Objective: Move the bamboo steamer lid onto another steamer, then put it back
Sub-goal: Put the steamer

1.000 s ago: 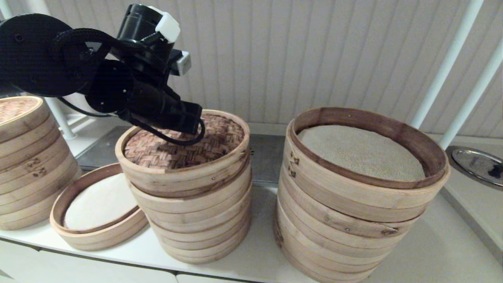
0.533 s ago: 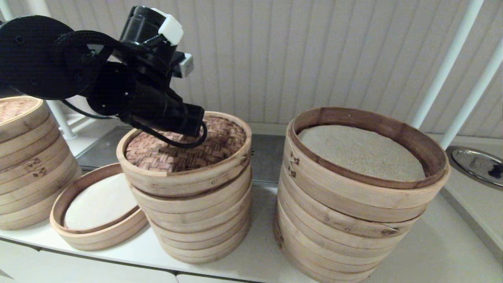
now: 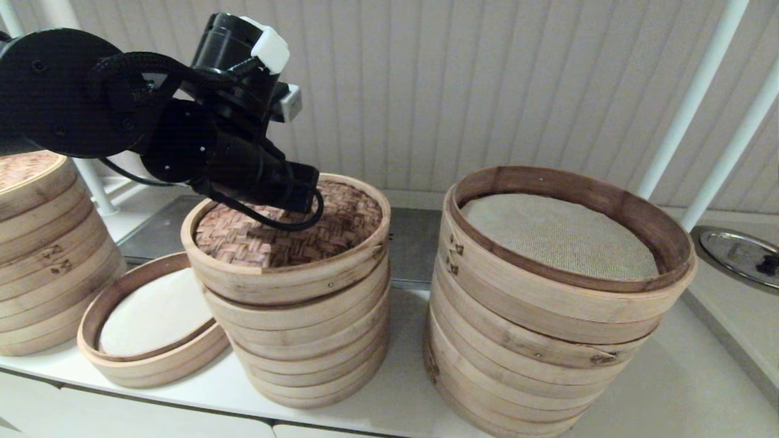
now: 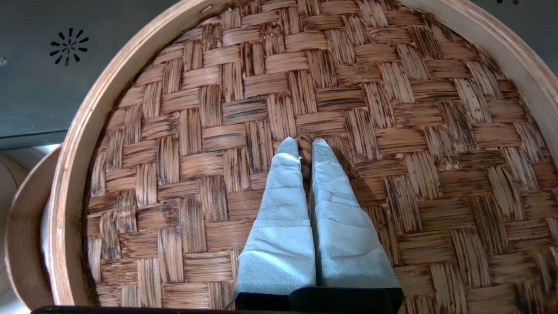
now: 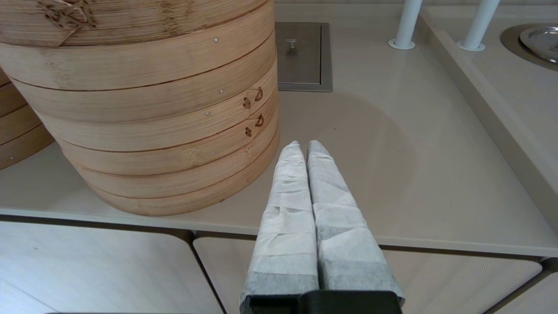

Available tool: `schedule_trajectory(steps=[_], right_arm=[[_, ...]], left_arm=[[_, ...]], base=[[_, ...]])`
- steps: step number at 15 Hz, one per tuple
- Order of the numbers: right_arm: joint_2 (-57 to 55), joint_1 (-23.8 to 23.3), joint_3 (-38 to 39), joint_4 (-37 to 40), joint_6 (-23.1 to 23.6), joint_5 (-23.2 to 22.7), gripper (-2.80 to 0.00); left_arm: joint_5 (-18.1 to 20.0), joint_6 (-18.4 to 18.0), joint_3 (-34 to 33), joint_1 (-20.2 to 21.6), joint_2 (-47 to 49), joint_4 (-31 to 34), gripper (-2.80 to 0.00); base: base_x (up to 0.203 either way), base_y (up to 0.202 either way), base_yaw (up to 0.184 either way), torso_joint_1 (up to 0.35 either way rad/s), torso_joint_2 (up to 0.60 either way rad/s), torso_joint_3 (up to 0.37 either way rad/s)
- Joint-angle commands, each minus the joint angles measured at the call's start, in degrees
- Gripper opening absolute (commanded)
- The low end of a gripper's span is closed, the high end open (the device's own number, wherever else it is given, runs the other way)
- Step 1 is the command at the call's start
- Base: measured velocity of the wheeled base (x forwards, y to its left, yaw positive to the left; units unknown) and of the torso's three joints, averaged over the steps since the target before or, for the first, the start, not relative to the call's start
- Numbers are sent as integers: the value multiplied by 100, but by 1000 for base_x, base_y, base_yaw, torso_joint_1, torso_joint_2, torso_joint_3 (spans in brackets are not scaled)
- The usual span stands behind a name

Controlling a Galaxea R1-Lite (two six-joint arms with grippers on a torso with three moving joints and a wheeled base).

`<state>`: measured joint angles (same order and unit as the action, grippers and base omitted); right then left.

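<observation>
Over the middle stack, the left gripper reaches down at a slant from the upper left, its black forearm and looped cable crossing above the near rim; its two cloth-wrapped fingers are pinched narrow on the small centre loop handle of the bamboo steamer lid, the tips pressed against the weave on either side of it; the lid sits on top of another steamer, a medium stack of pale tiers, and appears slightly tilted, though whether it rests fully on the rim cannot be told; the liner of that stack is hidden beneath the lid, and in the head view the gripper body covers the handle entirely. Beside the stack on the robot's left lies a low single steamer with a white liner, uncovered; a wider stack with a beige mesh liner stands on the other side. The right gripper hangs low at the counter's front edge, fingers closed together on nothing; it is out of the head view.
</observation>
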<state>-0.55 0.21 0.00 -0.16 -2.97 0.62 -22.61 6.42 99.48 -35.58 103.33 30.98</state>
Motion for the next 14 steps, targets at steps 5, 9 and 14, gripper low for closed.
schedule_trajectory(steps=[5,9,14], right_arm=[[-7,1,14,-2,-1,-1,-280],[1,-1,9,1,-1,-1,-280],[2,-3,9,-2,-1,-1,-280]], left_arm=[[-15,79,-236,-36,11,22,-280],[-24,105,-218,-36,21,-4,-280],[-68,131,-218,-36,29,-118,0]], base=[[0,0,0,0,0,0],[0,0,0,0,0,0],[0,0,0,0,0,0]])
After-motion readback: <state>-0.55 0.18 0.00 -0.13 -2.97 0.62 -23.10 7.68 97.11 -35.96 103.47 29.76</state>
